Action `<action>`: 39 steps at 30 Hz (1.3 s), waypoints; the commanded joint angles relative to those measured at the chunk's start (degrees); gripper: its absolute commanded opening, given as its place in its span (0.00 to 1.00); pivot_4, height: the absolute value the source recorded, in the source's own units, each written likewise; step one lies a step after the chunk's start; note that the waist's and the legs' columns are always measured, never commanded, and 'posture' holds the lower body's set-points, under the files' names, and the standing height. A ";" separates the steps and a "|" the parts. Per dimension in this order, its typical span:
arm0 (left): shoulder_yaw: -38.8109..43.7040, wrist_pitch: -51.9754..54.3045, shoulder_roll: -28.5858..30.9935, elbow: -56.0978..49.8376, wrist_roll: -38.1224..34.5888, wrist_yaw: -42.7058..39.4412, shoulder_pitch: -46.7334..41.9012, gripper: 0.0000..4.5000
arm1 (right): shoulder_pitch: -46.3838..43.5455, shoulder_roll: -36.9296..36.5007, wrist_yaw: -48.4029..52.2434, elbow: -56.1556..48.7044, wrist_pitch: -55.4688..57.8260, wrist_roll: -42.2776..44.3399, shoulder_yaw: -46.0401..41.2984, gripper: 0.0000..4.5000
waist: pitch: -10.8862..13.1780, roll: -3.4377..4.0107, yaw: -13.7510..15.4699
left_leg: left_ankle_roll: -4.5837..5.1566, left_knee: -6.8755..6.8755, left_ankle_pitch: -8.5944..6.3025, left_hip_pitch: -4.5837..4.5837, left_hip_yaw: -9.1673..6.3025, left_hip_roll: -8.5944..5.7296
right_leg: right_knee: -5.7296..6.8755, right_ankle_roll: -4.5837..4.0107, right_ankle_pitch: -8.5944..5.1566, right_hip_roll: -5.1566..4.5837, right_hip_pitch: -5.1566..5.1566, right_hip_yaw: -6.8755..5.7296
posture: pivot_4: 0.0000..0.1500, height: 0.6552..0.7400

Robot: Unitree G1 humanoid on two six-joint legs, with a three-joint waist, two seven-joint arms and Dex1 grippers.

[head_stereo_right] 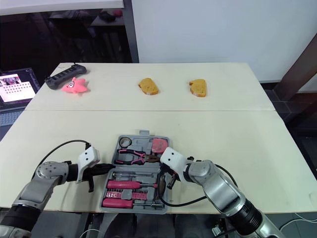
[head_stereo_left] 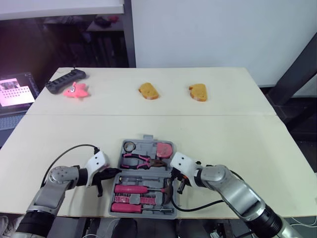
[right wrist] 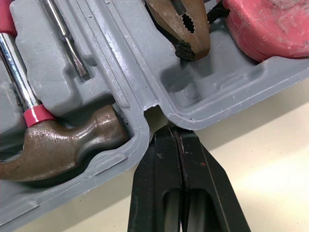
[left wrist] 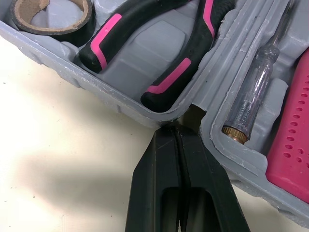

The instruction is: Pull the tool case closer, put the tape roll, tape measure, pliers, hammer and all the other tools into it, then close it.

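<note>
Tool case [head_stereo_left: 147, 144] lies open and flat at the near edge of the table [head_stereo_left: 237, 148], between the two arms. Far half: tape roll [head_stereo_left: 130, 146] in the left corner, pliers [head_stereo_left: 141, 159] across the middle, tape measure [head_stereo_left: 165, 148] on the right. Near half: hammer [head_stereo_left: 166, 187] with its head at the right wall, a pink bit holder [head_stereo_left: 130, 208], and a clear-handled test screwdriver [left wrist: 251, 92] just beside the centre ridge. Left gripper [left wrist: 177, 133]: fingers pressed together, holding nothing, tips touching the hinge notch on the case's left side. Right gripper [right wrist: 175, 133]: fingers likewise pressed together and empty, tips at the hinge notch on the right side, just beside the hammer head. Far side of the table, well apart from the case: black power strip [head_stereo_left: 65, 79], pink starfish toy [head_stereo_left: 76, 90], two bread slices [head_stereo_left: 148, 91]
</note>
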 commanded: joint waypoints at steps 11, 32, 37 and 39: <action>3.40 2.46 2.74 -2.64 -2.71 0.35 2.13 0.01 | 2.54 -2.04 1.09 -1.92 -2.90 2.59 -3.18 0.00 | 0.03 -0.02 -0.03 | 0.00 -0.01 0.00 -0.04 0.00 0.00 | -0.05 -0.06 -0.03 0.00 -0.02 0.00 | 1.00 1.00; 13.10 -3.84 3.53 -15.14 -19.82 -15.64 14.77 0.29 | 16.66 -0.82 2.68 -6.02 -20.46 17.13 -26.32 0.62 | 0.55 -0.21 0.15 | -0.01 0.02 -0.03 -0.15 0.19 0.00 | -0.20 -0.26 -0.01 -0.03 -0.07 0.14 | 1.00 1.00; 9.36 -7.97 2.49 -13.06 -17.73 -16.29 14.61 0.85 | 15.44 -0.49 1.43 -5.67 -20.25 16.83 -24.39 1.00 | 0.57 -0.21 -0.08 | -0.01 -0.04 -0.03 -0.15 0.19 0.01 | -0.21 -0.24 -0.01 0.02 -0.12 0.17 | 1.00 1.00; 9.01 -7.96 2.46 -13.08 -18.18 -16.29 14.57 1.00 | 15.01 -0.28 0.75 -5.64 -20.01 16.89 -24.24 1.00 | 0.57 -0.21 -0.10 | 0.00 -0.05 -0.03 -0.15 0.19 0.02 | -0.21 -0.23 -0.01 0.04 -0.13 0.17 | 1.00 1.00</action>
